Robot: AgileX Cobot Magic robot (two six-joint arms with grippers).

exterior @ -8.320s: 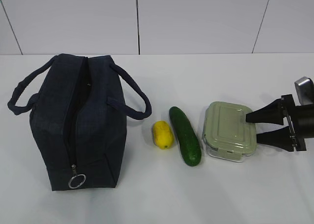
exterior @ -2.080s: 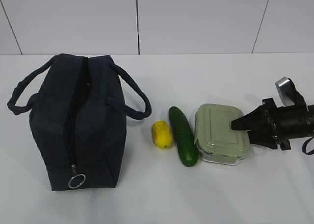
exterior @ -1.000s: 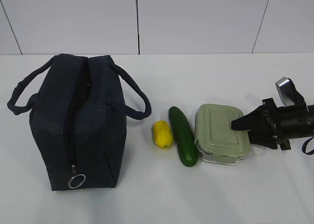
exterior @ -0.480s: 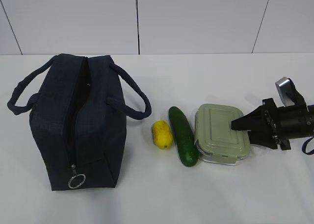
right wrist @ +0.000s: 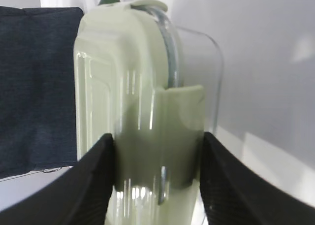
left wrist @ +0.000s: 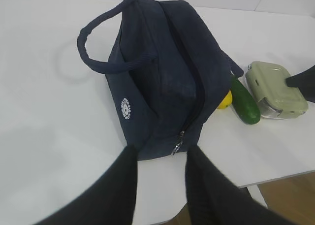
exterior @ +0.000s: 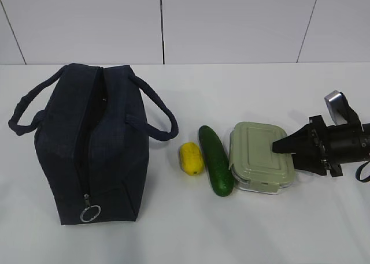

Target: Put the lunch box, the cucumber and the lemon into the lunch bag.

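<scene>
At the table's right, the right gripper [exterior: 279,151] clamps the lunch box [exterior: 259,155], which touches the cucumber [exterior: 215,160]; lifting may roll it into the lemon [exterior: 191,158]. The left gripper [left wrist: 160,162], jaws apart, holds nothing near the lunch bag [exterior: 92,142], whose narrow opening could snag. Beyond the white table [exterior: 231,229], a white panelled wall [exterior: 231,21].

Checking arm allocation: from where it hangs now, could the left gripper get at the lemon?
Probably not directly. The lunch bag stands between the left gripper and the lemon, hiding most of it; the cucumber lies close on the far side.
</scene>
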